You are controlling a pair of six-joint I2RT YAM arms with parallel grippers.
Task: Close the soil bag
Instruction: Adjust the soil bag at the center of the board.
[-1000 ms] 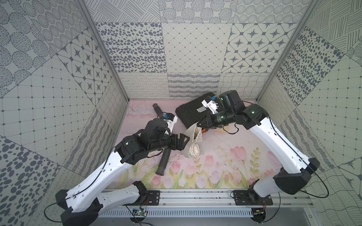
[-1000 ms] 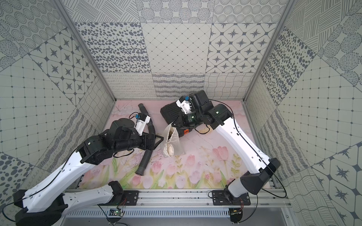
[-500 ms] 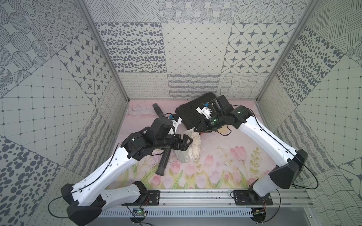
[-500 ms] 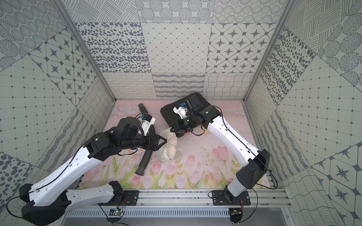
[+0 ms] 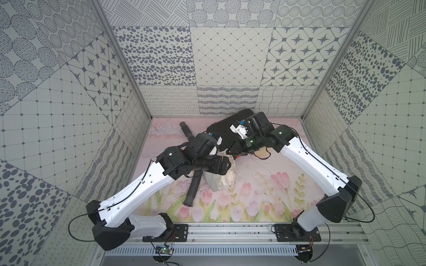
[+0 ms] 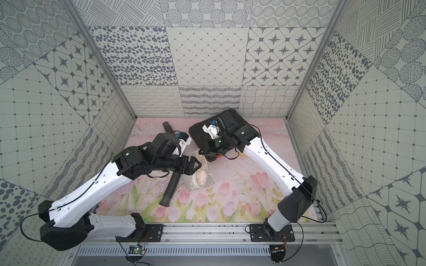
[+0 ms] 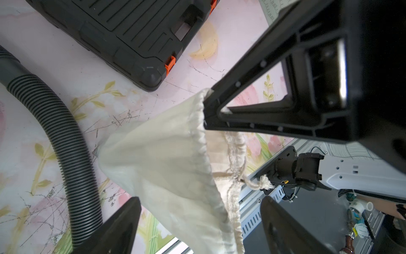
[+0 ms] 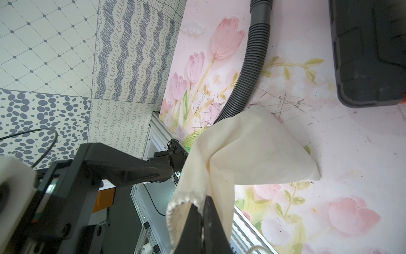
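While the right gripper (image 8: 201,214) pinches the soil bag (image 8: 252,149) by its hem, jaws pressed together and that edge held above the floral mat (image 8: 351,154), the left gripper (image 7: 200,198) stands spread. Its fingers straddle the bag's gathered mouth beside the black hose (image 7: 72,154).

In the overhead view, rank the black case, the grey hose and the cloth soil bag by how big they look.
1. Black case: largest, even though partly covered.
2 and 3. Unsure: the hose looks longer but thin, the soil bag shorter but wider, and both are partly covered.
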